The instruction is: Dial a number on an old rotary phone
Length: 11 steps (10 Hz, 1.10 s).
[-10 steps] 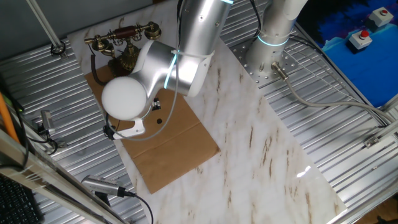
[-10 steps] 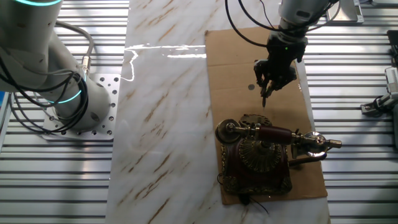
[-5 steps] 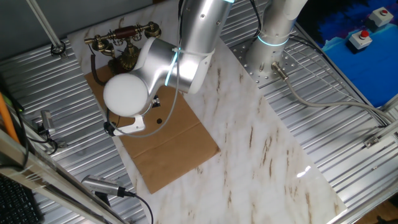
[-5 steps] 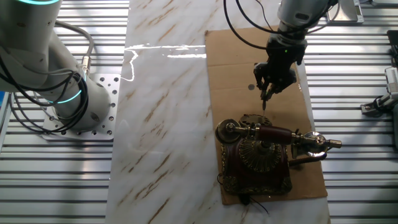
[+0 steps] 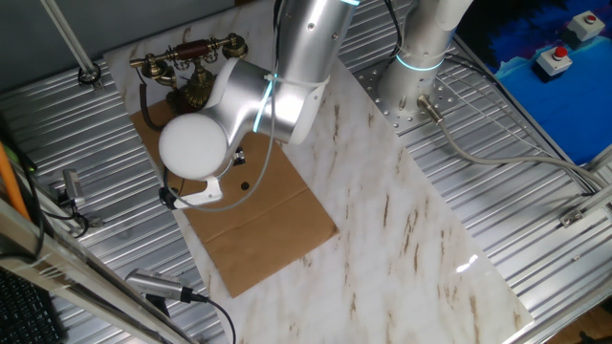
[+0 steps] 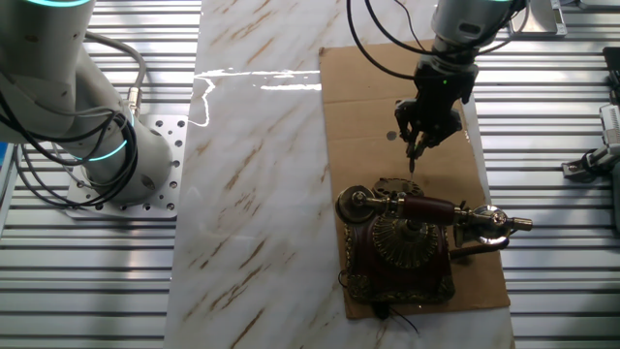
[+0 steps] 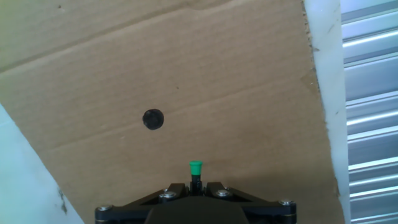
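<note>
The old rotary phone (image 6: 405,242) stands on the near end of a cardboard sheet (image 6: 368,97), dark red-brown with gold trim, its brass-ended handset (image 6: 426,207) lying across the cradle. It also shows at the back left (image 5: 191,67) in one fixed view. My gripper (image 6: 414,155) hangs just beyond the phone, shut on a thin black stick whose tip (image 6: 412,168) points down close to the phone's far edge. In the hand view the jaws (image 7: 196,186) clamp the stick with its green tip (image 7: 196,167) over bare cardboard; the phone is out of that view.
A black dot (image 7: 153,119) marks the cardboard. The sheet lies on a marble-patterned tabletop (image 6: 252,174) ringed by ribbed metal rails (image 6: 552,107). A second arm's base (image 6: 126,165) stands at the left, with cables. Two white boxes with red buttons sit on a blue surface far right.
The gripper with the stick has shifted a little between one second ago and now, edging toward the phone; in the last half second it barely moves. The phone is unchanged.
</note>
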Each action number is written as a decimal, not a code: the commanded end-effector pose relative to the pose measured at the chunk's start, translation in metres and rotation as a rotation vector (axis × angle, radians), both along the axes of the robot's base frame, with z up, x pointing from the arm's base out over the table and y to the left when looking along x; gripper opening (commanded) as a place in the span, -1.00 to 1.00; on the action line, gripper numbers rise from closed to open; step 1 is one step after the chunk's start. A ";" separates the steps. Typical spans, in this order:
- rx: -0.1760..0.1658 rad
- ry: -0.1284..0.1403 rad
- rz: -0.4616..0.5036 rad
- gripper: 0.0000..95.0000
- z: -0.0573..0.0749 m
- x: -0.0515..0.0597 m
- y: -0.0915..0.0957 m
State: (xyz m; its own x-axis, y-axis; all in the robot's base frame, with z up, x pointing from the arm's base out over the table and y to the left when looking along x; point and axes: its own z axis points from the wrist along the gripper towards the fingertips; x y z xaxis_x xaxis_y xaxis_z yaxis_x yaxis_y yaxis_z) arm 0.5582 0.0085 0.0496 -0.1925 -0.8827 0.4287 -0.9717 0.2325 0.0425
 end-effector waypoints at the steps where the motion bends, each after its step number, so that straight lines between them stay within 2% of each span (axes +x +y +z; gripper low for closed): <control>1: 0.001 0.000 0.003 -1.00 0.000 0.000 0.000; 11: 0.013 -0.012 0.021 -1.00 -0.005 0.003 -0.006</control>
State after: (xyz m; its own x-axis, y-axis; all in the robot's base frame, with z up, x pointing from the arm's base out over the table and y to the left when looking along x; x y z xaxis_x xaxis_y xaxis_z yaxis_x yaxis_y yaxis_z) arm 0.5613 0.0018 0.0448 -0.1795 -0.8929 0.4130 -0.9768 0.2116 0.0329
